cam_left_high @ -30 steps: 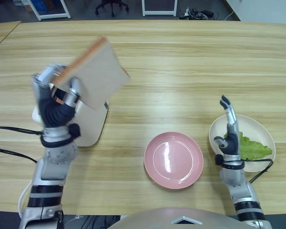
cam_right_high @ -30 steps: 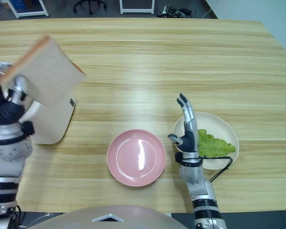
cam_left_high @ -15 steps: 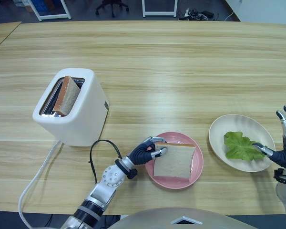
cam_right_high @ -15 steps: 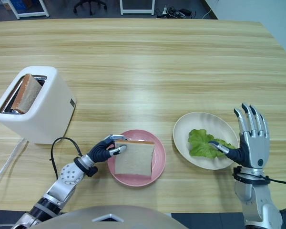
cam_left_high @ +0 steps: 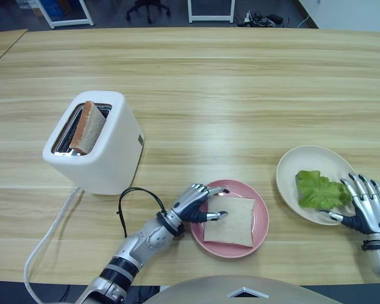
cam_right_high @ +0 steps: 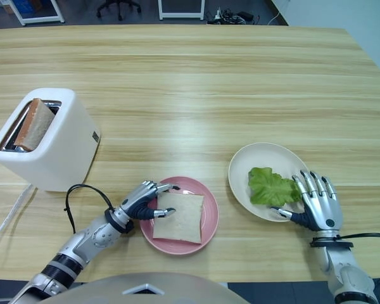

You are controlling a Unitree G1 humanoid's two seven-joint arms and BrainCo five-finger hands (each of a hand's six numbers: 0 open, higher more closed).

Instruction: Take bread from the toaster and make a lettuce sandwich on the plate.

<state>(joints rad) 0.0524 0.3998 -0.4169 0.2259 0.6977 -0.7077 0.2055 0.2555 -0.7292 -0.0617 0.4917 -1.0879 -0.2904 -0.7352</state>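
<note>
A slice of bread (cam_left_high: pixel 230 220) lies flat on the pink plate (cam_left_high: pixel 259 209) near the table's front edge. My left hand (cam_left_high: pixel 195 204) rests over the plate's left rim with its fingers spread, the thumb tip touching the slice's left edge without grasping it. The white toaster (cam_left_high: pixel 104 158) stands at the left with a second slice (cam_left_high: pixel 88 125) upright in its slot. A lettuce leaf (cam_right_high: pixel 270 187) lies in the cream plate (cam_right_high: pixel 259 158) on the right. My right hand (cam_right_high: pixel 315 204) hovers open at that plate's right rim, fingertips just beside the leaf.
A black cable (cam_left_high: pixel 128 197) loops on the table between the toaster and my left arm. The toaster's white cord (cam_left_high: pixel 47 235) runs off the front edge at the left. Bare wooden tabletop stretches behind both plates.
My left hand has let go of the bread, which now lies flat on the pink plate. My right hand has dropped lower and closed in on the lettuce from the right.
</note>
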